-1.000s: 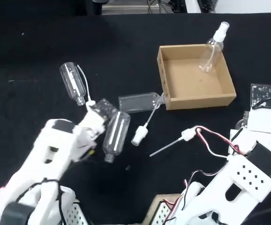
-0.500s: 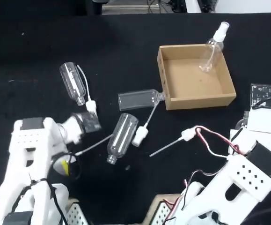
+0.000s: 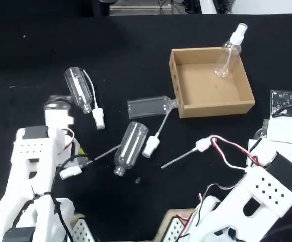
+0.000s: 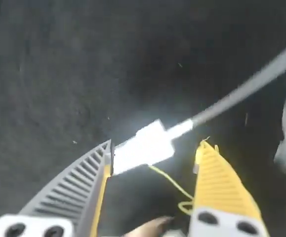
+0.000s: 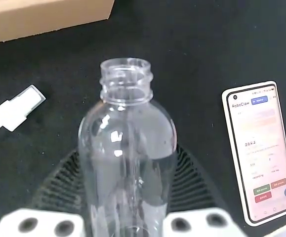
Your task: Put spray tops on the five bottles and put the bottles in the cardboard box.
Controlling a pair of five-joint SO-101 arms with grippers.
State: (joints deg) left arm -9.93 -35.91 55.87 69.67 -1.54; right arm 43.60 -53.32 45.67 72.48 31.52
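Note:
My left gripper (image 4: 155, 148) is open, its fingers on either side of a white spray top (image 4: 143, 148) that lies on the black table; the top touches one fingertip. In the high view this spray top (image 3: 70, 171) lies by the left arm (image 3: 35, 156), its tube pointing at a lying clear bottle (image 3: 130, 143). My right gripper (image 5: 125, 170) is shut on an upright, uncapped bottle (image 5: 125, 133). Another spray top (image 3: 202, 144) lies in front of the right arm (image 3: 267, 186). The cardboard box (image 3: 236, 107) holds one capped bottle (image 3: 229, 55).
Two more bottles lie on the table: one at the left (image 3: 78, 89) with its spray top (image 3: 99, 118) beside it, one (image 3: 148, 107) against the box's left wall with a loose top (image 3: 151, 146). A phone (image 3: 285, 103) lies right of the box.
The left arm drew back from the middle bottle toward the table's left front, and its gripper let go of a spray top there. The bottle shifted slightly. The right arm kept still.

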